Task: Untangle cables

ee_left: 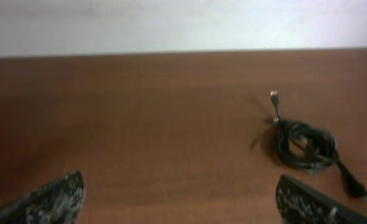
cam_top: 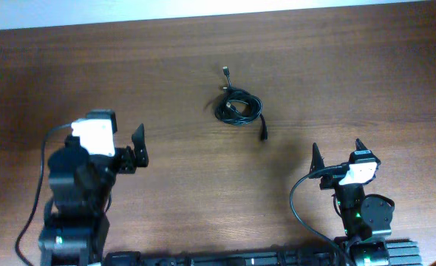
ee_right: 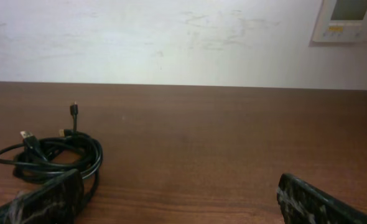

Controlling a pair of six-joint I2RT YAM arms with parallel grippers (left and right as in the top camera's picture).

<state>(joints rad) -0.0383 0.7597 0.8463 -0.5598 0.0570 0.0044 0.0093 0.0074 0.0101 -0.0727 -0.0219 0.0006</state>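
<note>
Cables part-hidden behind pincer finger

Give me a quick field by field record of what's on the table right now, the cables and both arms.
cables: black bundle, coiled in loops, lying on the table
plug ends: one pokes out toward the far edge, one toward the near edge
left gripper: open, holding nothing, apart from the bundle
right gripper: open, holding nothing, apart from the bundle
progress: untangling not yet begun
</note>
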